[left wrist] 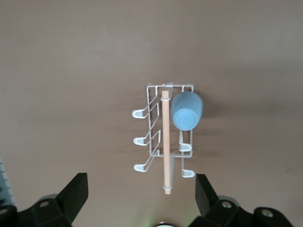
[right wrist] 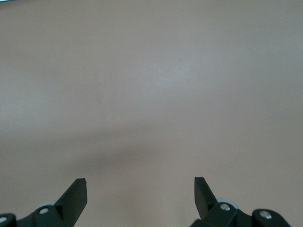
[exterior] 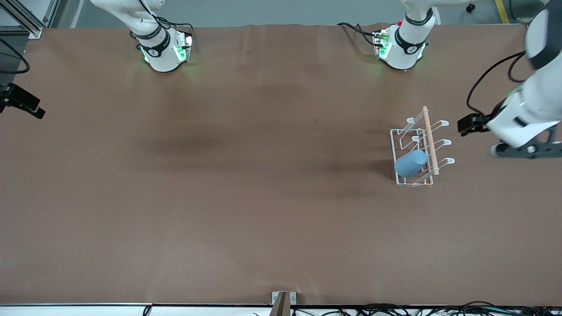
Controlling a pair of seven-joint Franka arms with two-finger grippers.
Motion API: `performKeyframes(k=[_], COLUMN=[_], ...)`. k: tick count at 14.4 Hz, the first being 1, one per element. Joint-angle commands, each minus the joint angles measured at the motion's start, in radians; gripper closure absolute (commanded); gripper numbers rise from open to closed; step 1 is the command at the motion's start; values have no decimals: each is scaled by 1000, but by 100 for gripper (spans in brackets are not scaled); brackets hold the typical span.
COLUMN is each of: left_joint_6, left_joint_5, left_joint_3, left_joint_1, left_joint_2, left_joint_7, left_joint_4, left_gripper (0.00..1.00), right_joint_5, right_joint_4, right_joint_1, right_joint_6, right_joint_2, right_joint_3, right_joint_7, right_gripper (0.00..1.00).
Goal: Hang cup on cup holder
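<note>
The cup (exterior: 411, 163) hangs on a prong of the cup holder (exterior: 420, 151), toward the left arm's end of the brown worktop (exterior: 246, 175), at the rack's end nearer the front camera. The left gripper (left wrist: 141, 194) hovers beside the rack, released, jaws wide and empty. The right gripper (right wrist: 140, 195) is also released over bare worktop; its arm seems to wait, though it scarcely shows from the front.

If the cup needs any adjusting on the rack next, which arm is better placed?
Left. Its open tool hangs over the table right beside the rack, with the cup already on a prong. The right tool, also open, sees only bare table.
</note>
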Motion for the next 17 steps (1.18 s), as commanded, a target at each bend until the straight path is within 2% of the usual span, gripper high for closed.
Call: performKeyframes(k=[1, 6, 8, 12, 17], left_joint_6=[48, 72, 91, 97, 106], left_joint_5=[-78, -97, -88, -112, -121], left_joint_3=[66, 68, 65, 63, 68], left_joint_1=[-34, -34, -34, -36, -43], left_joint_2=[-132, -221, -220, -182, -174], left_joint_7=[-21, -18, 2, -7, -21], left_joint_4=[-107, -168, -171, -119, -124], left_gripper=[0, 0, 0, 0, 0], right_joint_5=[-2, -2, -2, -2, -1], right_joint_4=[16, 15, 15, 15, 15], right_joint_1=[-2, -5, -5, -7, -10], right_joint_6=[-12, -14, -14, -14, -14], right_joint_2=[6, 6, 6, 7, 7], right_joint_3=[1, -2, -2, -2, -3], right_joint_7=[16, 9, 10, 10, 9], right_gripper=[0, 0, 0, 0, 0])
